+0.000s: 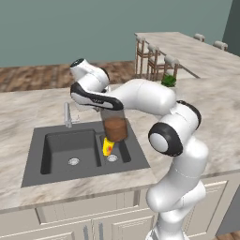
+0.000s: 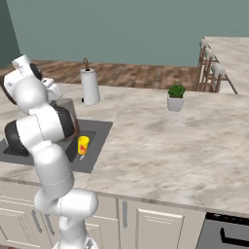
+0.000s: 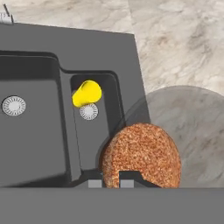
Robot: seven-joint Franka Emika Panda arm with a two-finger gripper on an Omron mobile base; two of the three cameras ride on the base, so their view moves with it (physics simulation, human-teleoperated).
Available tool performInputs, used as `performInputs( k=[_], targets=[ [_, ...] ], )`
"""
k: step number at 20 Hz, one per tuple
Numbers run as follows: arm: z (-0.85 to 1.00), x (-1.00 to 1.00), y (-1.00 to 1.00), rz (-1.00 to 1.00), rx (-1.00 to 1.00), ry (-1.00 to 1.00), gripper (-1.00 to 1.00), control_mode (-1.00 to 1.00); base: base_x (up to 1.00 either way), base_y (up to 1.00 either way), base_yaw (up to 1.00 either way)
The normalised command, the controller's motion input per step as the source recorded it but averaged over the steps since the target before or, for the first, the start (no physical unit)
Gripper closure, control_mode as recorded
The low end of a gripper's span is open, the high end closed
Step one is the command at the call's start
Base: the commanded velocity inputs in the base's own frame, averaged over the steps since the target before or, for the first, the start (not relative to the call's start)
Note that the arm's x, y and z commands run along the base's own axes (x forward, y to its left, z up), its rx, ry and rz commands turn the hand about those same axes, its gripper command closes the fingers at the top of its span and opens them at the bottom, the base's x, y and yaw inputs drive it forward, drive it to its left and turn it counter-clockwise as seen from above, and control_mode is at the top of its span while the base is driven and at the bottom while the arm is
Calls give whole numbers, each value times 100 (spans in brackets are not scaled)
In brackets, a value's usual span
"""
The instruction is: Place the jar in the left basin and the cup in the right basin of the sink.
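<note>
My gripper [image 1: 113,115] is shut on the jar [image 1: 116,129], a squat brown and pale grey pot that hangs above the right side of the dark grey sink [image 1: 33,161]. In the hand view the jar [image 3: 142,157] fills the space just past my fingertips [image 3: 127,183]. The yellow cup [image 1: 108,146] lies tilted in the narrow right basin [image 1: 123,151], beside its silver drain [image 3: 89,111]. The cup [image 3: 86,93] points toward the basin's far wall. The wide left basin [image 1: 70,147] holds only its drain [image 1: 73,161].
A slim silver tap [image 1: 68,115] stands at the sink's back rim. A white paper-towel roll [image 2: 90,86] and a small potted plant [image 2: 175,97] stand on the marble counter [image 2: 160,141]. Bar stools [image 1: 154,63] line the far island.
</note>
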Motion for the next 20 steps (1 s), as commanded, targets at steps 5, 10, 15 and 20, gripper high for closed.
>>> performInputs(
  k=[5, 10, 15, 20],
  targets=[
    [-5, 0, 33, 0, 0, -17, 100, -100, 0, 0, 0],
    [-11, 0, 30, 0, 0, -16, 100, -100, 0, 0, 0],
    [-17, 0, 23, 0, 0, -11, 100, -100, 0, 0, 0],
    [-23, 0, 28, 0, 2, -9, 100, -100, 0, 0, 0]
  ],
)
